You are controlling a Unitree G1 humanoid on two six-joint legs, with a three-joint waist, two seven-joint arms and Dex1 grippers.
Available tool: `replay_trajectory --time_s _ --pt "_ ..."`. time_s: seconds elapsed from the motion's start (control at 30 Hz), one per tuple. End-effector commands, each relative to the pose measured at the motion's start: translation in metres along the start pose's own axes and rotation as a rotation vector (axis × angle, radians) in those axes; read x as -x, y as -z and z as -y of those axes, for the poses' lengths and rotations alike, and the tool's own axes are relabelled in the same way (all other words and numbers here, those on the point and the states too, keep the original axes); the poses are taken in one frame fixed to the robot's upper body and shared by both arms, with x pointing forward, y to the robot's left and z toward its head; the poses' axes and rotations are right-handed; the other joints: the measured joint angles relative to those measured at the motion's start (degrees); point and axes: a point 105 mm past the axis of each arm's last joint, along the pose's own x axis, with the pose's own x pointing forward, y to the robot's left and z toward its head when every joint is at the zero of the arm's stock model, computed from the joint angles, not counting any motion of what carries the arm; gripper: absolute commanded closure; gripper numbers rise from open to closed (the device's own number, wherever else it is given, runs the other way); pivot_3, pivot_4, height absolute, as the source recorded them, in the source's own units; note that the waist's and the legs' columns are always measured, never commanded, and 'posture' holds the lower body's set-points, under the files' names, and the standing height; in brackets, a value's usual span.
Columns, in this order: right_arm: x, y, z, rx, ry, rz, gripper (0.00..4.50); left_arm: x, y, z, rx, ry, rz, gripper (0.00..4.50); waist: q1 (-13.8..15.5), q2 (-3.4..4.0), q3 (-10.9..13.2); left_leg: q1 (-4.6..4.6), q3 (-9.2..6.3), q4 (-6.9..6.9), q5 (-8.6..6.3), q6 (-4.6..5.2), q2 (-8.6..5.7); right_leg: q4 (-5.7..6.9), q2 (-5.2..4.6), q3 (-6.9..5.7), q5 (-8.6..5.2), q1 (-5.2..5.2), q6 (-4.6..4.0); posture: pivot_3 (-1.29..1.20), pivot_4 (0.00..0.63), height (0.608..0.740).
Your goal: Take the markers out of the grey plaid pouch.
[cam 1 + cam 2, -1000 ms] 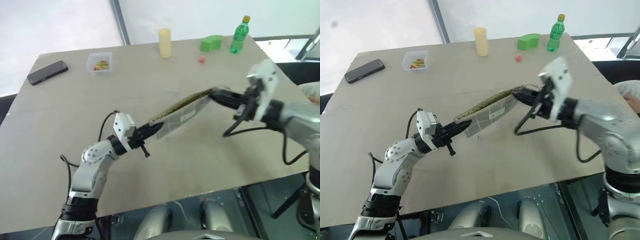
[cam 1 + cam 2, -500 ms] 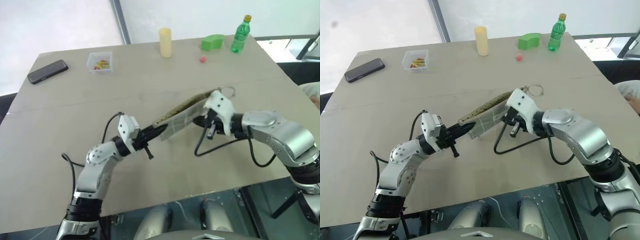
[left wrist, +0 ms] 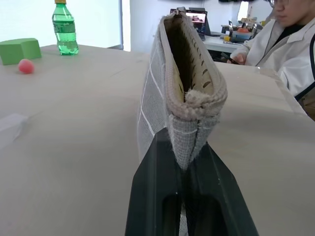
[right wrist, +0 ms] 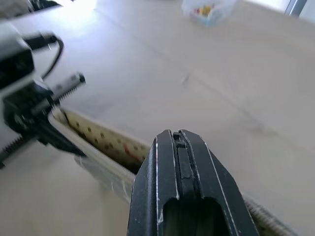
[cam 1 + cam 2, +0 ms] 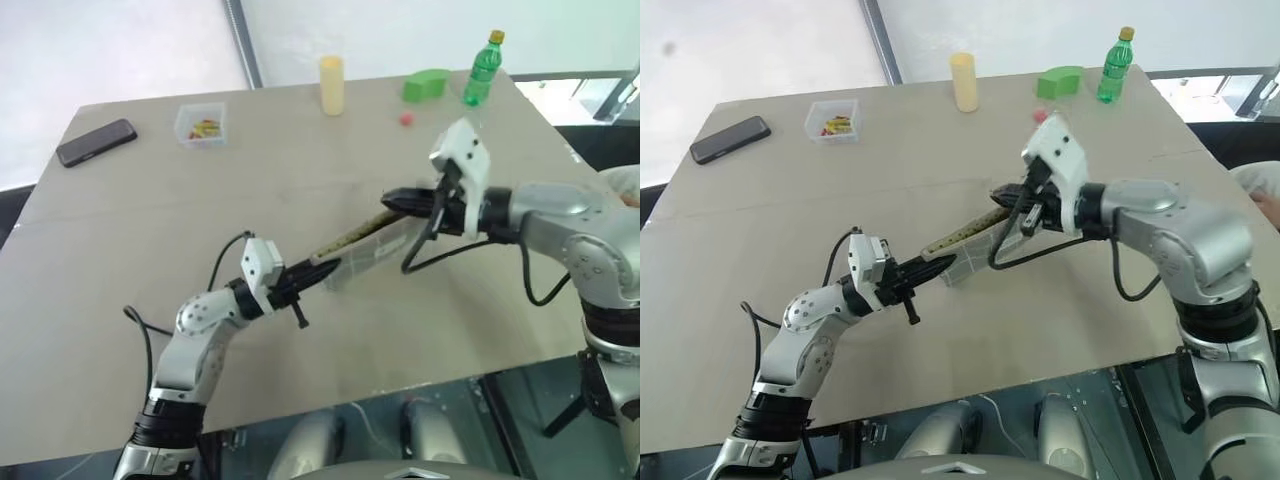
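The grey plaid pouch [image 5: 362,246] is held up off the table [image 5: 150,220] near its middle, stretched between the two arms with its open mouth turned upward so the olive dotted lining shows along the top edge. The left gripper [image 5: 318,273] is clenched on the pouch's near end; in the left wrist view its two black fingers [image 3: 152,196] pinch the fabric corner just below the seam, and the pouch [image 3: 184,83] stands on edge, running away from them. The right gripper [image 5: 392,201] hovers at the pouch's far, upper end with its fingers pressed together and nothing visibly between them; whether the tips touch the fabric cannot be told. In the right wrist view those closed fingers [image 4: 183,167] point down over the gaping mouth, where a small reddish spot [image 4: 127,148] shows against the lining, possibly a marker's end, too blurred to say. The markers themselves cannot be made out inside. A person [image 3: 290,44] in white sits beyond the table's right edge, cut off by the frame.
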Motion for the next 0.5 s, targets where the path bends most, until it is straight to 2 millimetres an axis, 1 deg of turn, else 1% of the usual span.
replay_trajectory --time_s 0.03,0.13,0.27,0.37,0.4,0.43,0.5 --pt "0.002 0.011 -0.004 0.087 -0.011 -0.084 4.47 -0.003 -0.009 0.001 -0.03 0.012 0.035 4.5 0.01 0.0 0.0 0.0 -0.01 0.0 0.0 0.0 0.0 0.0 0.0 -0.01 0.0 0.0 0.0 0.0 0.15 0.74" --pt "0.002 0.028 -0.008 0.146 -0.046 -0.172 4.47 -0.001 -0.009 0.0 -0.018 0.004 0.04 4.5 0.02 0.0 0.0 -0.01 -0.01 0.0 0.0 0.0 0.0 -0.01 0.0 -0.03 0.0 0.0 0.0 0.0 0.15 0.74" --pt "0.001 0.041 -0.01 0.259 -0.09 -0.248 4.47 0.0 -0.009 -0.001 0.042 0.003 0.057 4.5 -0.08 0.0 0.0 0.01 0.02 0.0 0.0 0.0 0.02 0.0 0.01 0.0 0.0 -0.01 0.0 0.0 0.15 0.74" --pt "-0.003 0.059 -0.007 0.428 -0.128 -0.362 4.47 0.002 -0.009 0.007 0.186 0.05 0.069 4.5 -0.06 0.0 0.0 0.01 0.01 0.0 0.0 0.0 0.02 0.01 0.01 0.0 0.0 -0.01 0.0 0.0 0.15 0.74" --pt "-0.004 0.061 -0.006 0.47 -0.147 -0.384 4.47 0.002 -0.008 0.011 0.234 0.075 0.065 4.5 -0.17 0.0 0.0 0.01 0.01 0.01 0.0 0.0 0.02 0.01 0.02 -0.01 0.0 -0.01 0.0 0.0 0.15 0.74" --pt "-0.006 0.057 -0.007 0.509 -0.174 -0.383 4.47 0.004 -0.007 0.017 0.287 0.108 0.058 4.5 -0.27 0.0 0.0 0.01 0.03 0.01 0.0 0.0 0.02 0.01 0.02 0.0 0.0 -0.01 0.01 0.0 0.15 0.74" --pt "-0.006 0.045 -0.01 0.551 -0.222 -0.365 4.47 0.009 -0.006 0.025 0.373 0.15 0.034 4.5 -0.33 0.0 0.01 -0.01 0.04 0.0 0.0 0.0 0.02 0.01 0.03 0.02 0.0 -0.06 0.01 0.0 0.15 0.74"
